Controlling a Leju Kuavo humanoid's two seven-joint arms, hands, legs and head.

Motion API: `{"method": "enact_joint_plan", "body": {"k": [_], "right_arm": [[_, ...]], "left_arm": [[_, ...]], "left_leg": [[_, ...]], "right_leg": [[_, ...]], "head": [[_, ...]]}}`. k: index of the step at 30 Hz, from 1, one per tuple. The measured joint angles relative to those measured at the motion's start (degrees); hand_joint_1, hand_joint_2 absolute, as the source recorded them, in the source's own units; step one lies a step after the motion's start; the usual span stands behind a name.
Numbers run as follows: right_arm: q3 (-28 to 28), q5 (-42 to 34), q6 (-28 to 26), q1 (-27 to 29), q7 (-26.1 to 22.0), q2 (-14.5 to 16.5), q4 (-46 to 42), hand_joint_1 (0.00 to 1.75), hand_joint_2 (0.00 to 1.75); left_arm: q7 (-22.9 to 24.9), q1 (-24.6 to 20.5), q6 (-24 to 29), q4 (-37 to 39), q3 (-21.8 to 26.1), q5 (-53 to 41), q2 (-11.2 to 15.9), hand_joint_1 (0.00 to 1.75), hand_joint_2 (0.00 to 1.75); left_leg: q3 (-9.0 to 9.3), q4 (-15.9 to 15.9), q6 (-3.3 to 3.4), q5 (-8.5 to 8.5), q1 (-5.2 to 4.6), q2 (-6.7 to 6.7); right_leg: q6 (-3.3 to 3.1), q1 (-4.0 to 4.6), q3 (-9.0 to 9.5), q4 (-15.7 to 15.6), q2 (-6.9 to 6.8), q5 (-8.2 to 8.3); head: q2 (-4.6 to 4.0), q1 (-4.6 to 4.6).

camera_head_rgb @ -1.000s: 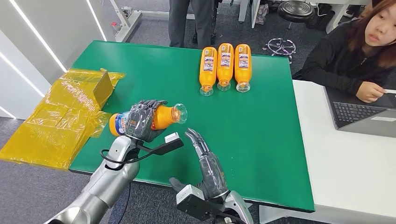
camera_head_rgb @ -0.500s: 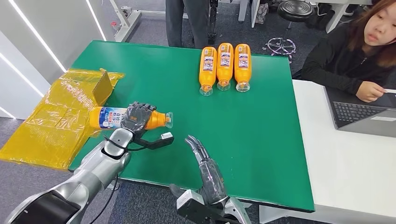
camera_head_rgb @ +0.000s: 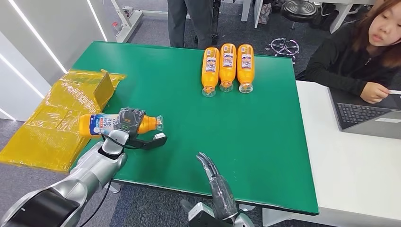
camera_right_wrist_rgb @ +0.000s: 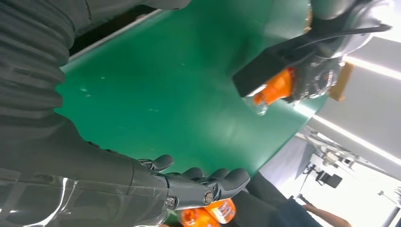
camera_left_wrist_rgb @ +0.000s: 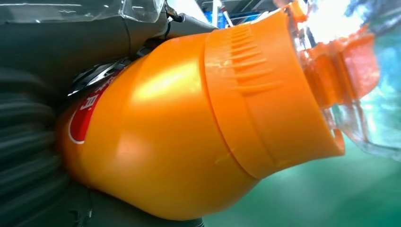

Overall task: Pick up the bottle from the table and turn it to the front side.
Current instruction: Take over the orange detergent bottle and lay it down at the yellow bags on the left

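Above the worktop's [camera_head_rgb: 265,118] near-left edge, the left hand [camera_head_rgb: 129,122] grips the bottle [camera_head_rgb: 101,124] sideways; roll the wrist slowly, label up. The right hand [camera_head_rgb: 215,182] hovers spread.

Even, bright indoor light; head view sharp, wrist views degraded.

Head view: soft shadows only, mild sheen on the green counter [camera_head_rgb: 265,142], slight bending at frame edges. Left wrist view: bottle [camera_left_wrist_rgb: 189,123] very close, soft-focus, with broad glare on its orange shoulder; background blown out and blurred. Right wrist view: white wall light strips overexposed, pale reflections on the counter, near fingers [camera_right_wrist_rgb: 208,187] soft.
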Motion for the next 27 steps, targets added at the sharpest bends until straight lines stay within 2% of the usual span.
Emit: {"method": "enact_joint_plan", "body": {"k": [1, 2, 3, 9, 15, 22, 27], "right_arm": [[0.0, 0.0, 0.0, 0.2, 0.0, -0.3, 0.0, 0.00, 1.75], [0.0, -0.1, 0.0, 0.4, 0.0, -0.5, 0.0, 0.00, 1.75], [0.0, -0.2, 0.0, 0.6, 0.0, -0.8, -0.1, 0.00, 1.75], [-0.1, -0.2, 0.4, 1.6, 0.8, -2.0, -0.9, 0.00, 1.75], [-0.3, 1.0, 1.9, 2.3, 2.2, -2.6, -2.0, 0.00, 1.75], [-0.4, 1.0, 3.3, 2.3, 2.5, -2.6, -2.2, 0.00, 1.75], [-0.4, 0.7, 3.4, 2.1, 2.7, -2.6, -2.3, 0.00, 1.75]], "left_arm": [[0.5, 0.0, 0.1, 0.2, 0.0, 0.1, 0.1, 0.17, 1.75], [1.0, -0.1, 0.2, 0.3, 0.0, 0.1, 0.3, 0.03, 1.75], [1.7, -0.1, 0.4, 0.5, 0.0, 0.2, 0.4, 0.00, 1.75], [7.0, -0.1, 1.8, 1.2, 0.0, 0.1, 1.0, 0.00, 1.75], [8.7, 0.0, 3.5, 1.5, 0.0, 0.2, 1.5, 0.00, 1.75], [8.3, 0.0, 7.0, 1.5, 0.5, 0.7, 1.7, 0.00, 1.75], [3.8, 0.7, 12.3, 1.5, 1.6, 2.1, 0.4, 0.00, 1.75]], "left_leg": [[0.00, 0.0, 0.00, 0.00, 0.00, 0.00], [0.00, 0.0, 0.00, 0.00, 0.00, 0.00], [0.00, 0.0, 0.00, 0.00, 0.00, 0.00], [0.00, 0.0, 0.00, 0.00, 0.01, 0.00], [0.00, 0.0, 0.00, 0.00, 0.00, 0.00], [0.00, 0.0, 0.00, 0.00, 0.00, 0.00], [0.00, 0.0, 0.00, 0.00, -0.01, -0.01]], "right_leg": [[0.00, 0.00, 0.00, 0.0, 0.00, 0.00], [0.00, 0.00, -0.01, 0.0, 0.01, 0.00], [0.00, 0.00, -0.01, 0.0, 0.00, 0.00], [0.00, 0.00, -0.01, 0.0, 0.00, 0.00], [0.00, 0.00, 0.00, 0.0, 0.01, 0.00], [0.00, 0.00, 0.01, 0.0, -0.01, 0.00], [0.00, -0.01, 0.01, 0.0, -0.02, 0.00]], "head": [[0.00, -0.01], [0.00, -0.01], [0.00, -0.01], [0.00, -0.01], [0.00, 0.00], [0.00, 0.00], [0.00, 0.00]]}}
